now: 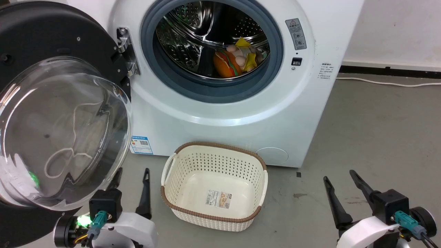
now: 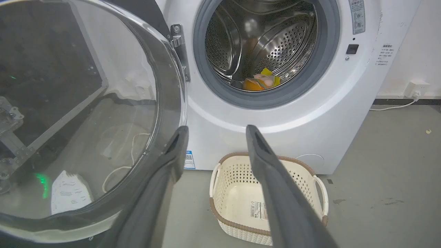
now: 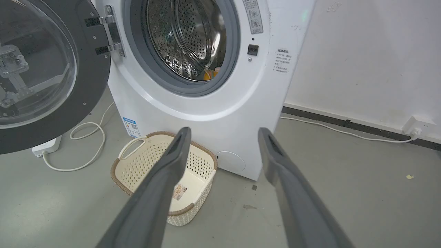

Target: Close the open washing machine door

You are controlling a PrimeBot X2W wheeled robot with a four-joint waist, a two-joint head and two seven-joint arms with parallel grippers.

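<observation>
The left jaws stand wide open and hold nothing. Their two dark fingers [image 2: 275,193] are spread well apart. The washing machine door [image 1: 51,131] hangs swung fully open just to the left of these jaws, its clear glass bowl bulging toward them. In the left wrist view the left finger's tip lies against the bowl's edge, but I cannot tell whether it touches the glass. The door's metal hinge [image 1: 125,51] sits ahead of the left jaws and above them, fixing the black rim to the washing machine [image 1: 224,113].

The machine's white front stands straight ahead of both pairs of jaws, with the porthole uncovered. Inside its grey rubber ring [image 1: 213,91] the steel drum [image 1: 193,31] holds a small heap of orange and yellow toys [image 1: 234,58].

A cream perforated basket [image 1: 220,144] sits on the floor [image 1: 379,137] just in front of the machine, right of the left jaws and left of the right jaws.

The right jaws are also spread wide and hold nothing. They hover above bare floor to the right of the basket, well apart from the door. In the right wrist view a white cable [image 3: 89,137] loops on the floor far to the left of these jaws, below the open door.
</observation>
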